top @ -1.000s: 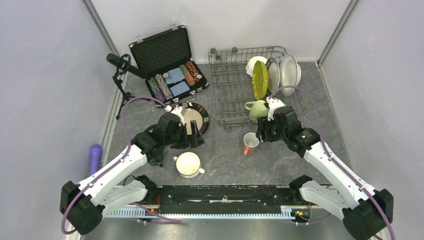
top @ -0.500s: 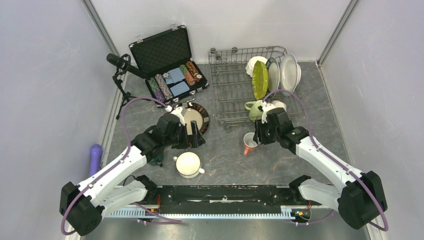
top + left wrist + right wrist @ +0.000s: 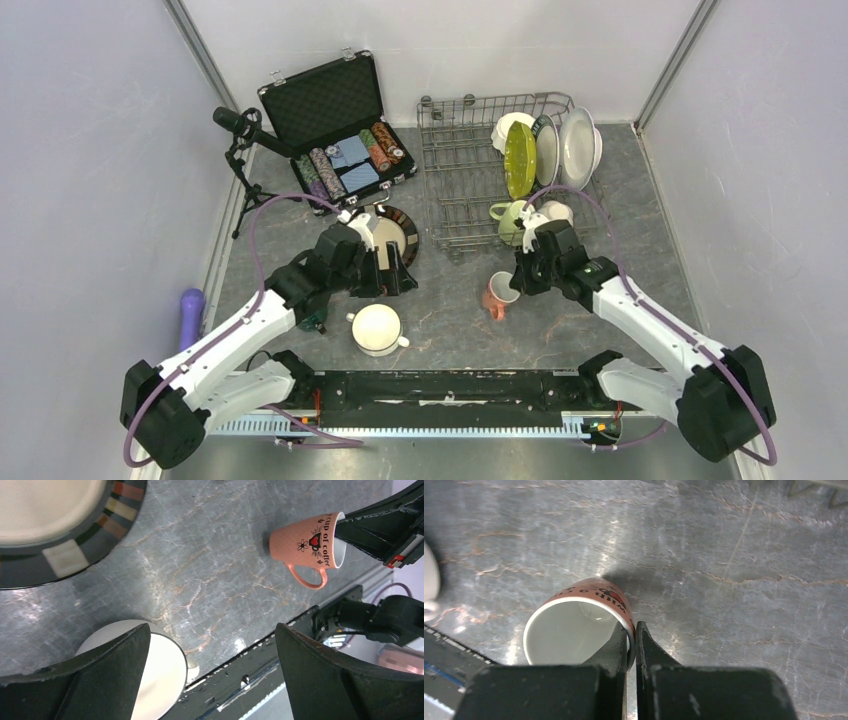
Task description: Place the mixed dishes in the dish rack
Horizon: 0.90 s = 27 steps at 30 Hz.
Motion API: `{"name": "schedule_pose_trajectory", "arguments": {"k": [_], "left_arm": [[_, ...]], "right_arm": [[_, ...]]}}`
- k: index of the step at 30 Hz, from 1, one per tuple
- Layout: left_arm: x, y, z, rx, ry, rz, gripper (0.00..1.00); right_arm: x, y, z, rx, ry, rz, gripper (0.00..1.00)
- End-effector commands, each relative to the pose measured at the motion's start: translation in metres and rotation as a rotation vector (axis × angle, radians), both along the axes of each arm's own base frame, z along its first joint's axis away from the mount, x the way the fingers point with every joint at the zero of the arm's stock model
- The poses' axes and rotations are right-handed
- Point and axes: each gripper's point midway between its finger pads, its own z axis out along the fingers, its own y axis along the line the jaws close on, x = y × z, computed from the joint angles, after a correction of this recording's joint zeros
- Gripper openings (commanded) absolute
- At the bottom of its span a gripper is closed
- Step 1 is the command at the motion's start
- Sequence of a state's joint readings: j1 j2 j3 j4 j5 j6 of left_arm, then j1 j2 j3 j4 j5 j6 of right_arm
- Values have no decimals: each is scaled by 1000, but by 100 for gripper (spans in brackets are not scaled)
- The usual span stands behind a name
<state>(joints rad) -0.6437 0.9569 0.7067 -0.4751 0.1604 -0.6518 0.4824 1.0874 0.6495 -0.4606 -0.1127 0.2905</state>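
Observation:
A salmon-pink mug (image 3: pixel 497 296) (image 3: pixel 305 547) leans tilted on the table in front of the dish rack (image 3: pixel 455 175). My right gripper (image 3: pixel 517 279) (image 3: pixel 633 632) is shut on the rim of this mug (image 3: pixel 574 625), one finger inside and one outside. My left gripper (image 3: pixel 386 270) (image 3: pixel 212 628) hangs open and empty between a brown-rimmed plate (image 3: pixel 397 236) (image 3: pixel 65 530) and a white mug (image 3: pixel 377 328) (image 3: pixel 160 672). The rack holds a lime-green plate (image 3: pixel 519 160), white plates (image 3: pixel 577 145) and a light-green mug (image 3: pixel 514 218).
An open black case (image 3: pixel 330 110) with poker chips sits at the back left, with a microphone on a small stand (image 3: pixel 240 130) beside it. A purple object (image 3: pixel 190 310) lies at the left wall. The arms' black base rail (image 3: pixel 450 390) runs along the near edge.
My right gripper has shut on the pink mug's rim, and the mug has tipped from upright to leaning. The left arm has hardly moved.

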Motion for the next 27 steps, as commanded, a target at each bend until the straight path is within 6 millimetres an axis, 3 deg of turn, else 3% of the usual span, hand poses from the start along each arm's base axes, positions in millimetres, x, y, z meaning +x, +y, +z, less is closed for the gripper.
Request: {"name": "schedule_pose_trajectory", "arguments": {"k": [1,4,9,14,19,27], "left_arm": [[1,-24,28,-130,-3,-49,100],[6,-38,60,-234,-24,-73,100],[12,-58,137,-558,-120,-151,100],[18,-64,187,-771,-105,-210,100],[17,-73,213,-930,-42,-253,98],[23,-71,206,-871,-49,-209,96]], "right_arm": [[16,35,74,210,-209,110,0],[20,51,107,339,-290,133,0],[16,83,169,687,-405,189,0],[-2,91,236,1013,-540,240,0],[-11,98,261,1172,-544,315,0],[-6,100,273,1229,-562,317,0]]}}
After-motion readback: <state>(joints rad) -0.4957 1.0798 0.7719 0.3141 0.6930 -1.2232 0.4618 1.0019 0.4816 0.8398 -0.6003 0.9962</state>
